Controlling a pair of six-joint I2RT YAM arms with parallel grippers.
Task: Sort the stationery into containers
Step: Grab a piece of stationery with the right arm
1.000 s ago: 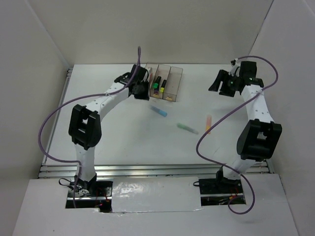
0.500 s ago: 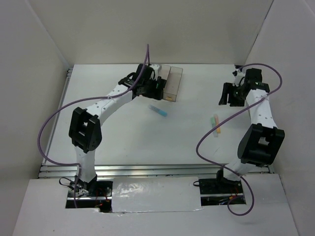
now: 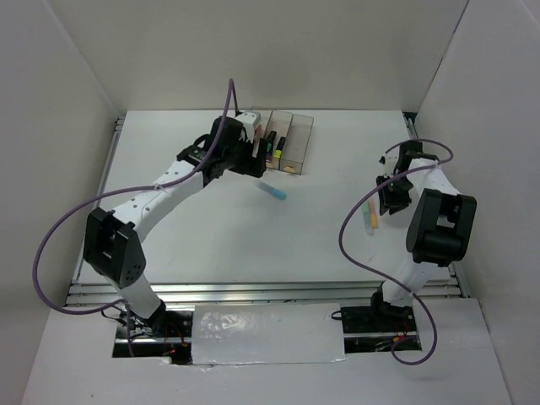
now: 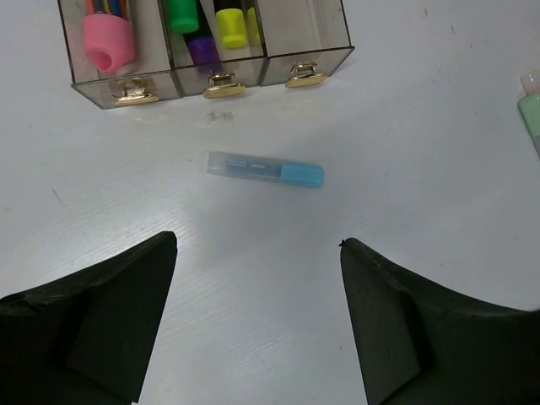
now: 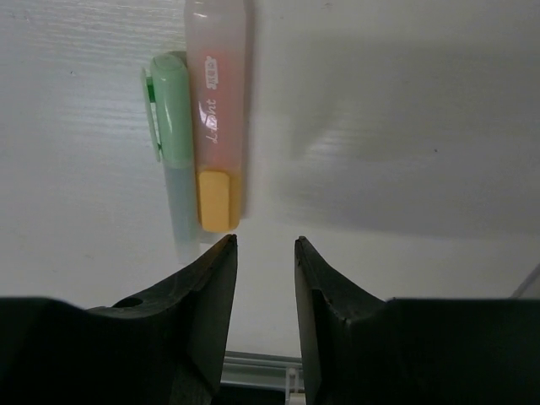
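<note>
Light blue highlighter [image 4: 266,170] lies alone on the table [image 4: 439,278], just short of the containers [image 4: 304,66] and ahead of the left gripper [image 4: 257,245]. Its long axis runs across from one finger toward the other, so I judge the wrist must turn before it closes. That nearer gripper hovers above it, spread wide and empty, with the left arm reaching toward the containers. The right gripper [image 5: 265,245], well apart, is partly open and empty, just short of the touching peach highlighter [image 5: 218,110] and mint highlighter [image 5: 173,118].

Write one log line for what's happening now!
left tool: open, facing light blue highlighter pen | right tool: slightly open, by peach highlighter pen and mint highlighter pen
</note>
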